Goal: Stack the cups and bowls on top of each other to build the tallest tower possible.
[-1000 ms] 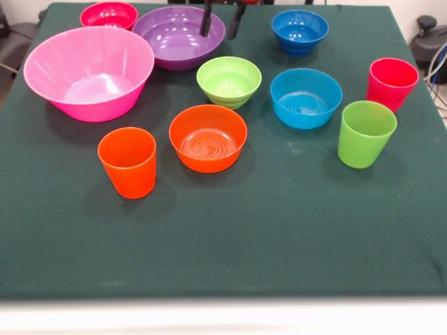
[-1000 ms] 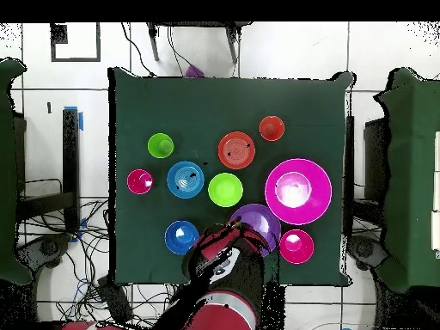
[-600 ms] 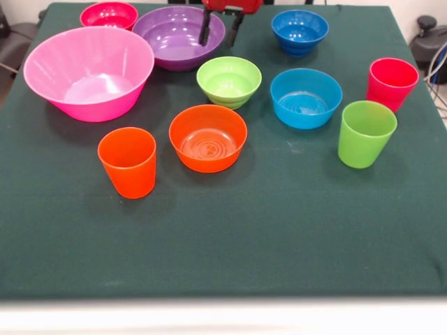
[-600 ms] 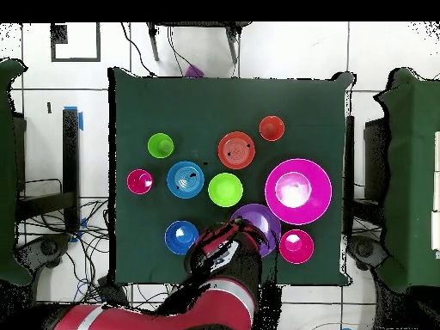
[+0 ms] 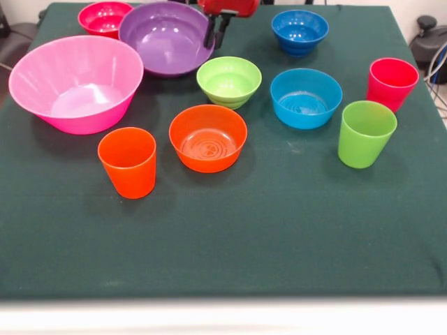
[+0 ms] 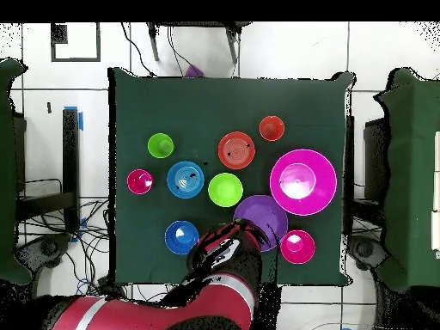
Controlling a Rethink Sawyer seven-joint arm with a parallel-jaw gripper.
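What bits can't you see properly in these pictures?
- Gripper, front view: the top edge cuts it off, leaving two dark fingers at the purple bowl rim. They pinch it.
- Gripper, overhead view: the red arm hides it and part of the purple bowl.
- Pink bowl, front view: too close to the purple bowl to tell whether they touch.

Arm low at the table's back edge, gripper [image 5: 216,33] pointing down.
The red and black arm [image 6: 163,311] reached in from the side, bent over its wrist; the two dark fingers [image 5: 209,35] hung close together, narrowly parted.
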